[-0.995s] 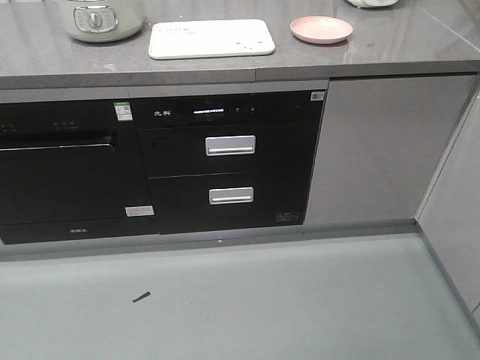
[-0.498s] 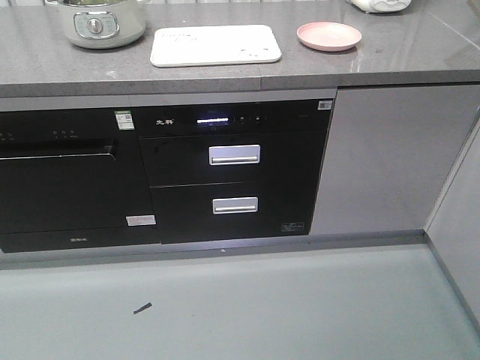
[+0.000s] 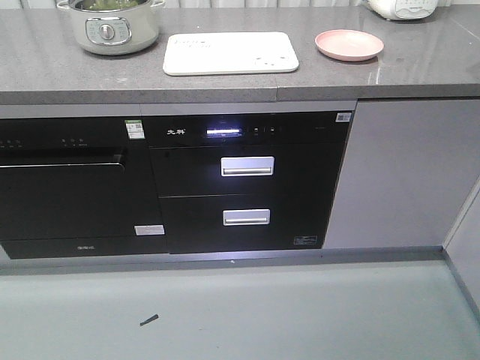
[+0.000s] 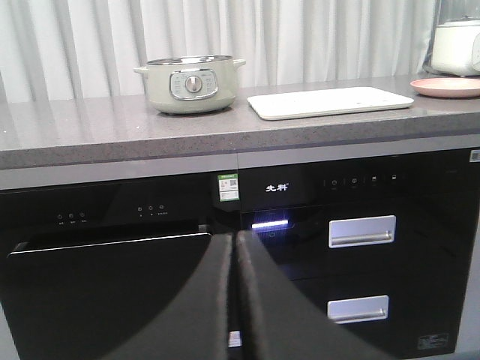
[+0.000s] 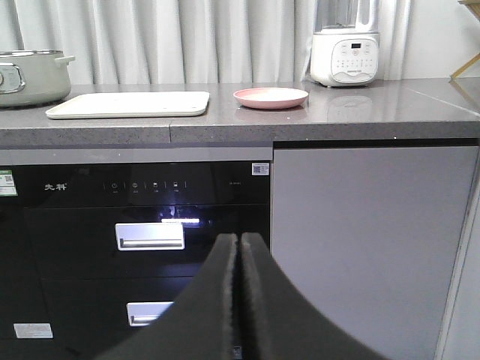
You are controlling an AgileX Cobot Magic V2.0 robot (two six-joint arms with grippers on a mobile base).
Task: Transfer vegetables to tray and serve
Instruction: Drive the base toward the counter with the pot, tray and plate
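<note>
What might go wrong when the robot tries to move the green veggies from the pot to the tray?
The vegetables sit inside the pot, so a pincer might knock its rim or handle. Both the left pincer and right pincer are shut and must open first. The pink plate lies beside the tray, so leaves might land on the wrong one.

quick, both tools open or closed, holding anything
Left tool: closed, fingers pressed together, holding nothing.
Right tool: closed, fingers pressed together, holding nothing.
</note>
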